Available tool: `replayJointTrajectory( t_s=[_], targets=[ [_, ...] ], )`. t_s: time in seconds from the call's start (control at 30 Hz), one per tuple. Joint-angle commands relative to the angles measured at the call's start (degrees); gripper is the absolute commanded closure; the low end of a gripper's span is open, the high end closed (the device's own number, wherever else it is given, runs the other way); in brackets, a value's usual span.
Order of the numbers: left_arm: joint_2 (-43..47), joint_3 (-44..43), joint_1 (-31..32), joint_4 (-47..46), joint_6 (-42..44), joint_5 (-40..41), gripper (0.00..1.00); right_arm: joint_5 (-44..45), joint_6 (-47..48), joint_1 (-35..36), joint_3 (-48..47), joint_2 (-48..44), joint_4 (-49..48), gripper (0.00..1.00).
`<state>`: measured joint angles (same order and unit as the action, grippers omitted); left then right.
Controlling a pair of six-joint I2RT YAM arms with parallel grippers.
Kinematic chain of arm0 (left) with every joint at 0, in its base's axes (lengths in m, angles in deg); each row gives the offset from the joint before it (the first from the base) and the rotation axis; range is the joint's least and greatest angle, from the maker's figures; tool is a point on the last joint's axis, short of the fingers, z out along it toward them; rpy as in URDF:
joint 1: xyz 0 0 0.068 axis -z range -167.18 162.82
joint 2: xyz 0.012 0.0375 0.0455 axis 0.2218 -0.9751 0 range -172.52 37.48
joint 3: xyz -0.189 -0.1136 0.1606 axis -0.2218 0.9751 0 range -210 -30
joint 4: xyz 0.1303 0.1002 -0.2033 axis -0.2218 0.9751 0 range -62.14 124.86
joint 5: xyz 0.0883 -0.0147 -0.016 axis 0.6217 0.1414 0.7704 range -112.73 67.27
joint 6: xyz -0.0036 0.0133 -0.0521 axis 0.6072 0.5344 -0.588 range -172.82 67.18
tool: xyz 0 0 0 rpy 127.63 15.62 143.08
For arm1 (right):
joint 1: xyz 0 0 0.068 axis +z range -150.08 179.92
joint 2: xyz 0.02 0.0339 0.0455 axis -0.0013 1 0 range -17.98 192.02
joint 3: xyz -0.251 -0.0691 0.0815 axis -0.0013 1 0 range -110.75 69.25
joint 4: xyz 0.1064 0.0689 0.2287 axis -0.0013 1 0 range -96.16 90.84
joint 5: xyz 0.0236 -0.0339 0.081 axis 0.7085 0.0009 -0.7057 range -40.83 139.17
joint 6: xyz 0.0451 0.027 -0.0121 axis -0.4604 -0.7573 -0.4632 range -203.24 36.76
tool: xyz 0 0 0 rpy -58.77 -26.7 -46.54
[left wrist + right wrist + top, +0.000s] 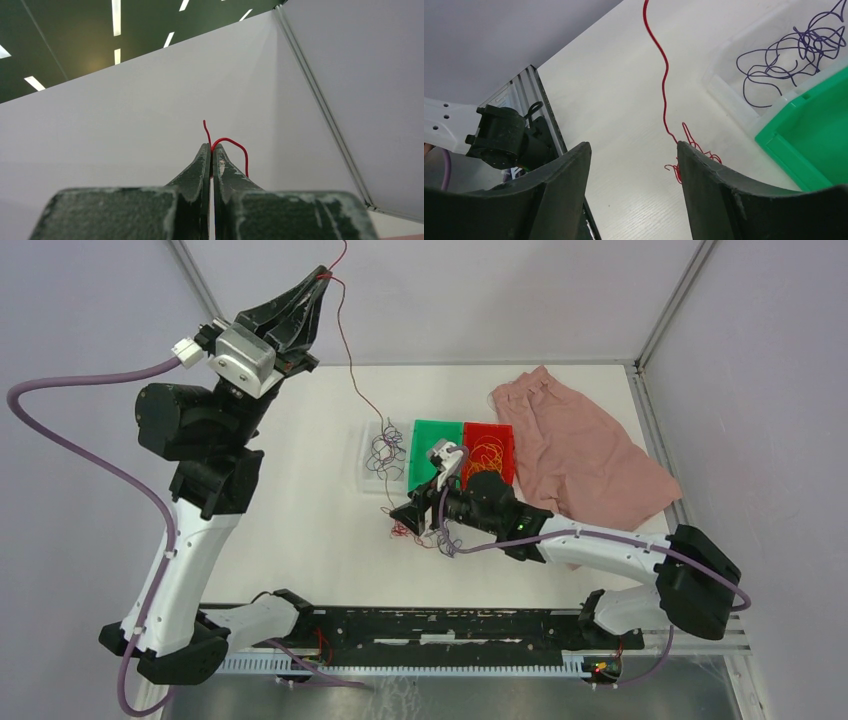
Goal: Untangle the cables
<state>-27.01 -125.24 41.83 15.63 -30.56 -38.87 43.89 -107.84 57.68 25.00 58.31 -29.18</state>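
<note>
A: Left side?
B: Left gripper (322, 278), raised high, pinched tight on the red wire (350, 360), which trails down to the table (300, 500).
A: Rightward?
B: Purple wires (384, 452) lie in the clear tray (368, 480); right gripper (408, 515) gapes empty beside the red wire's tangled end.

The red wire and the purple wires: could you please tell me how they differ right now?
The red wire is pinched in the shut left tool and stretches down to the table; the purple wires lie loose in a clear tray. Red runs long; purple is heaped. Both are thin.
</note>
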Motion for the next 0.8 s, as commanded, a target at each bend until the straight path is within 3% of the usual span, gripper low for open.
replayJointTrajectory(
  t_s=[0.0,0.13,0.4,0.53,0.7,0.77],
  targets=[
    [0.6,-2.4,0.1,-0.3,-1.3,-1.5,0.97,-1.7,1.8,0.3,-4.1,3.0,-1.1,0.29],
    [0.0,-3.9,0.1,0.1,-1.2,-1.7,0.97,-3.3,3.5,0.3,-6.3,7.1,-1.4,0.28],
    [0.0,-5.1,0.1,1.3,-0.9,-2.2,0.97,5.2,6.8,0.3,-8.6,12.4,0.7,0.48],
    [0.2,-4.4,0.1,1.7,-1.0,-2.5,0.97,2.9,6.5,0.3,-9.5,14.3,-0.7,0.53],
    [0.6,-3.9,0.1,3.1,-1.4,-2.3,0.96,2.0,5.1,0.3,-9.9,15.8,-3.6,0.73],
    [1.0,-3.1,0.1,4.9,-1.5,-2.5,0.94,1.9,5.1,0.3,-10.0,15.8,-4.3,0.86]
  ],
)
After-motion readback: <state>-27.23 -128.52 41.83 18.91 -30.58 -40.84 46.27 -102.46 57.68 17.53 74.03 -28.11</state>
